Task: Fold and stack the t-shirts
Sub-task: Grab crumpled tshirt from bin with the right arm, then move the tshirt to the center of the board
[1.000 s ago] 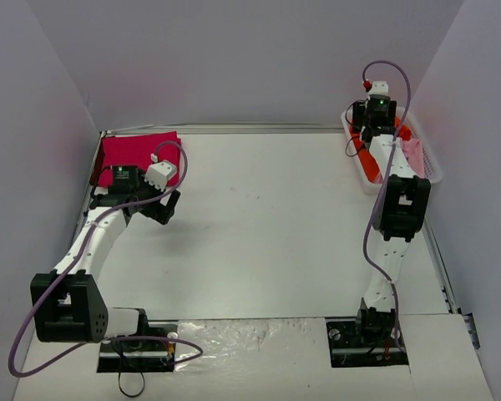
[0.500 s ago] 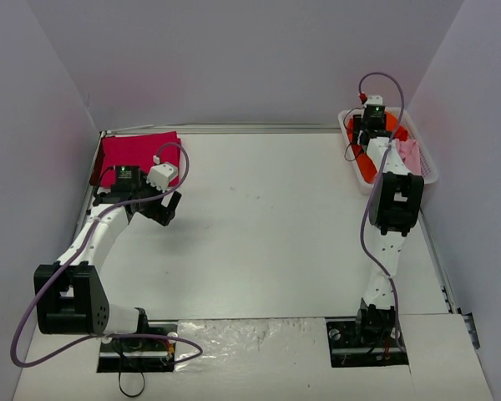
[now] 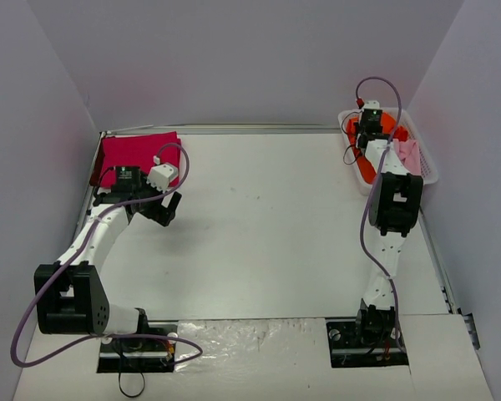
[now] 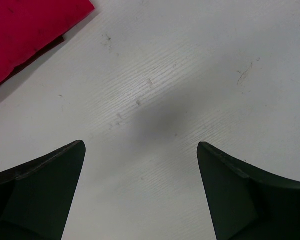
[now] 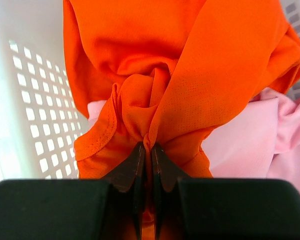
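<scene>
While my right arm stretched to the far right corner of the table, my right gripper sat inside the white lattice basket. Its two fingers were pinched together on a bunched fold of the orange t-shirt. Only a sliver of gathered cloth showed between the tips. The rest of that shirt lay crumpled beyond them, filling most of the basket. Under and beside the orange cloth lay the pale pink t-shirt, also in the basket, on the right side as my wrist camera saw it. My left gripper hung over bare tabletop near the far left corner, fingers spread wide with nothing between them. The magenta-red t-shirt lay flat in that far left corner as a neat rectangle, just beyond my left fingers and apart from them. Its edge showed in the upper left of my left wrist view.
</scene>
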